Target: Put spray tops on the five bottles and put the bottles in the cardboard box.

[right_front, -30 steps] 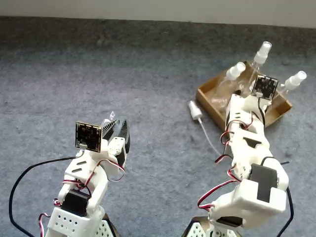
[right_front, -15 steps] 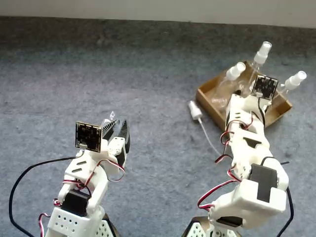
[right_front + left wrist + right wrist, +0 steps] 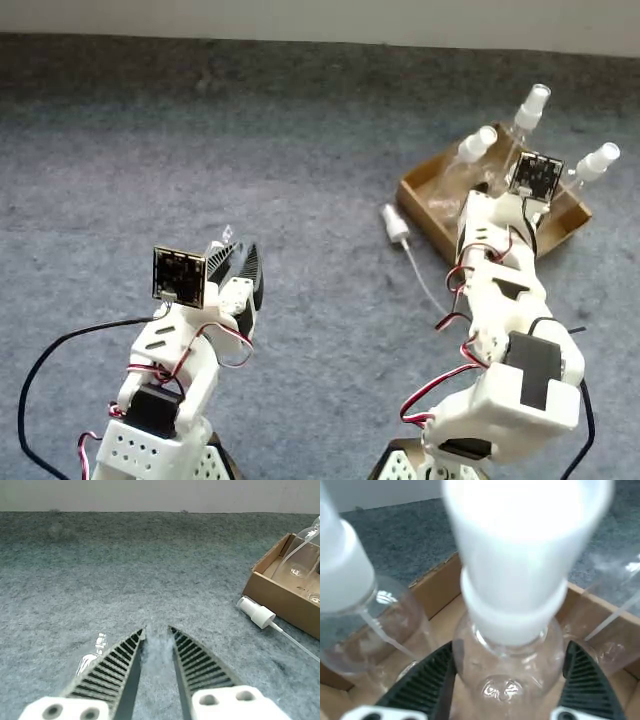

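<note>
Right gripper [image 3: 509, 652] is over the box [image 3: 280, 597]. Its jaws sit either side of a topped bottle [image 3: 507, 680] standing inside, parted, with a slight gap on one side. Likely placing or releasing it, not squeezing. A second bottle [image 3: 355, 620] stands just beside it.

Left gripper [image 3: 156, 630] is low over the tabletop [image 3: 150, 555], jaws a little apart, holding nothing. A bare bottle [image 3: 92, 652] lies just beside one jaw, probably the next pick. A loose spray top [image 3: 255, 612] lies near the box, probably meant for that bottle.

Light: soft and even across the worktop [image 3: 300, 150].
Shadows: faint beside the cardboard box [image 3: 280, 597].
Glare: spray top [image 3: 520, 545] washed white.
</note>
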### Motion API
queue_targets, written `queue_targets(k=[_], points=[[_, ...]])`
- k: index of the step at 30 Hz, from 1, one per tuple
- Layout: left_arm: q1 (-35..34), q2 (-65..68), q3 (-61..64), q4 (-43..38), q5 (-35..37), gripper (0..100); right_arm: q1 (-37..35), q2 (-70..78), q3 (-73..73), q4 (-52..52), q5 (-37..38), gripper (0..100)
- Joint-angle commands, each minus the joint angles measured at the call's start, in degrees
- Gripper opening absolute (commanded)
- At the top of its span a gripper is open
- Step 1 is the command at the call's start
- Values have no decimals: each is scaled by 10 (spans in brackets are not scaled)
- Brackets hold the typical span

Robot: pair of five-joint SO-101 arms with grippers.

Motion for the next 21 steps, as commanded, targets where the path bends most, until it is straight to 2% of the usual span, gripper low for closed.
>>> queue_targets(k=[1, 21], points=[[-3, -3, 9, 1, 3, 42, -7, -10, -33, -11, 7, 270], [-3, -3, 9, 1, 3, 42, -7, -11, -34, -11, 13, 272]])
